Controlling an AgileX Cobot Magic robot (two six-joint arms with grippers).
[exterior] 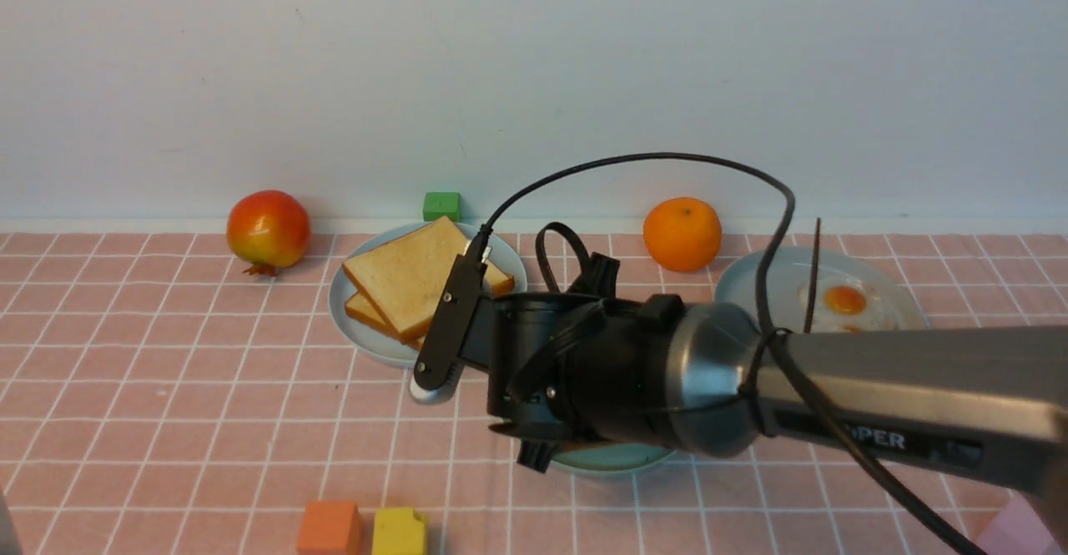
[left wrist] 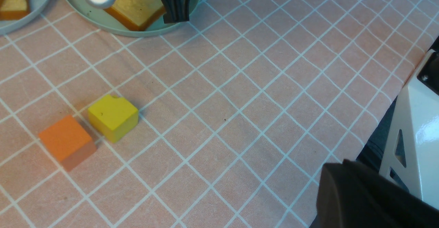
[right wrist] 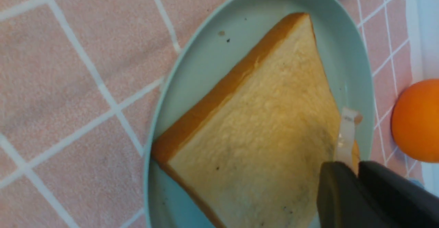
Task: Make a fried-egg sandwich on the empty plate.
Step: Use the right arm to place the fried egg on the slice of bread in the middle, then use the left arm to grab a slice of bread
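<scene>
The empty plate (right wrist: 192,67), mint-green with dark specks, bears one tan toast slice (right wrist: 260,135) with a brown crust. My right gripper (right wrist: 356,164) holds a fried egg over that slice's far corner, near the plate's rim. In the front view my right arm (exterior: 601,371) covers the plate (exterior: 617,459), and only its near rim shows. The left wrist view shows the same plate (left wrist: 137,32) and toast (left wrist: 137,5) under the right gripper's fingers (left wrist: 175,1). Another fried egg (exterior: 844,300) lies on a pale plate (exterior: 743,280) at the right. My left gripper (left wrist: 337,168) is shut and holds nothing.
Two more toast slices (exterior: 413,280) lie stacked on a blue-grey plate (exterior: 350,321) at the back left. An orange (exterior: 682,234), a red-yellow fruit (exterior: 267,229) and a green cube (exterior: 441,204) stand near the wall. An orange cube (exterior: 331,526) and a yellow cube (exterior: 399,530) sit at the front.
</scene>
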